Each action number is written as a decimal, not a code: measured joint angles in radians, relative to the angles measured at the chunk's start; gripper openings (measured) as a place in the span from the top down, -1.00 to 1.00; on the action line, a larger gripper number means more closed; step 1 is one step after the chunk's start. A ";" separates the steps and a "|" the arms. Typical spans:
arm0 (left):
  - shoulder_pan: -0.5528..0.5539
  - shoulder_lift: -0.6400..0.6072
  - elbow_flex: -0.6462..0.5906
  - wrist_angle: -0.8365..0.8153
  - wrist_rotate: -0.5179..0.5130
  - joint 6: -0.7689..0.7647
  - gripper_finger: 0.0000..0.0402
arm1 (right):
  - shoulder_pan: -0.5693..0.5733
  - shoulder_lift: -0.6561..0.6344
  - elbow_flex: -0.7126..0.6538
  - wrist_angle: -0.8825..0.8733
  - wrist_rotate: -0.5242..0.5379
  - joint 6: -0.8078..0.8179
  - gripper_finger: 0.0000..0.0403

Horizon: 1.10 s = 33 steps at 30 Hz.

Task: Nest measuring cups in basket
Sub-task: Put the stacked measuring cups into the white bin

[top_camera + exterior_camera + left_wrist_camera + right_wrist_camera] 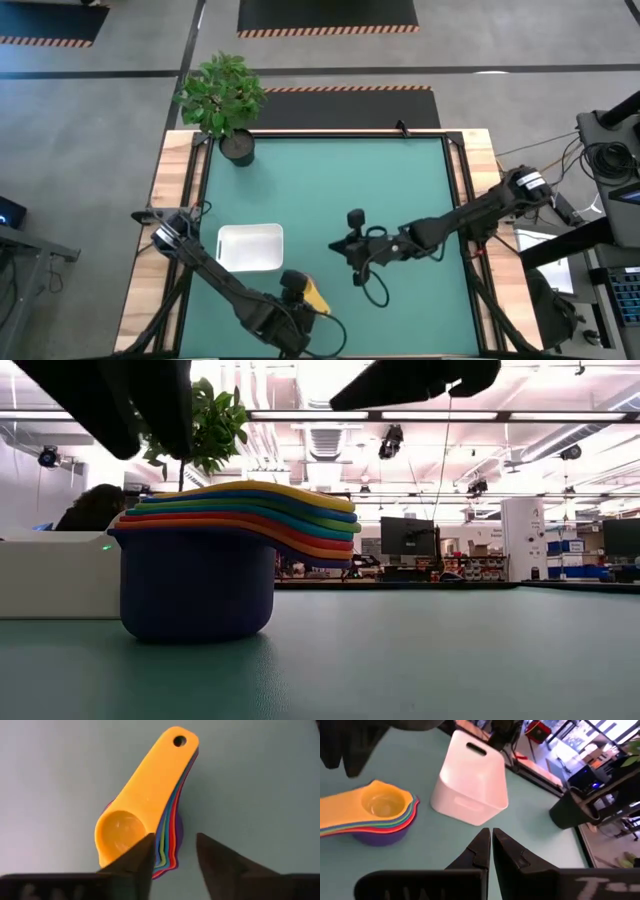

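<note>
The measuring cups [145,815] already sit stacked one inside another, yellow on top and purple at the bottom, but they stand on the green worktop [400,190], just to the near right of the white basket [250,247] and not in it. The left claw [172,852] hangs straight over the stack with its fingers parted and nothing between them; one finger tip lies over the rim of the bowls, the other over bare worktop beside them. The right claw [491,842] waits near the middle of the worktop, pinched shut and empty, pointing toward the basket.

The main risk, as I judge it, is a poor grip: a pinch on only the upper handles could lift a few cups and leave the rest, or tip the stack and fan it apart. The handles overhang the bowls, so a lift from one end may let the stack swing. Carried too low, the stack could catch the basket wall and shove the light basket away.

The stack stands close to the near edge of the worktop, so a knock that way could send cups off. Toward the far side there is open worktop; only the potted plant [225,100] stands at the far left corner, well apart.
</note>
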<state>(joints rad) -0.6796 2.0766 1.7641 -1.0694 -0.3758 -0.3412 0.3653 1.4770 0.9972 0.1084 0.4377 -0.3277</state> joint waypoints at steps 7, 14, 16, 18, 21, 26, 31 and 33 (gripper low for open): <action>0.000 -0.001 -0.016 -0.014 -0.011 0.020 -0.21 | -0.006 -0.064 -0.003 -0.002 0.001 -0.015 0.96; -0.008 -0.001 -0.061 -0.013 -0.105 0.029 -0.43 | -0.006 -0.148 -0.036 -0.069 0.009 0.018 0.96; -0.008 -0.002 -0.069 0.008 -0.105 0.041 -0.43 | -0.006 -0.183 -0.064 -0.076 0.011 0.038 0.96; -0.008 -0.002 -0.078 0.031 -0.104 0.051 -0.40 | -0.006 -0.218 -0.093 -0.074 0.011 0.055 0.96; -0.008 -0.002 -0.089 0.064 -0.079 0.052 -0.36 | -0.006 -0.270 -0.133 -0.065 0.012 0.073 0.96; -0.008 -0.002 -0.097 0.079 -0.076 0.033 -0.29 | -0.006 -0.332 -0.193 -0.041 0.035 0.082 0.96; -0.008 0.002 -0.100 0.087 -0.077 0.029 -0.22 | -0.006 -0.356 -0.213 -0.012 0.037 0.078 0.96; -0.008 0.003 -0.108 0.104 -0.077 0.018 -0.20 | -0.006 -0.356 -0.213 -0.014 0.037 0.078 0.96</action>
<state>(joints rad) -0.6872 2.0792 1.6559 -0.9657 -0.4526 -0.3235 0.3592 1.1206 0.7841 0.0948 0.4751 -0.2497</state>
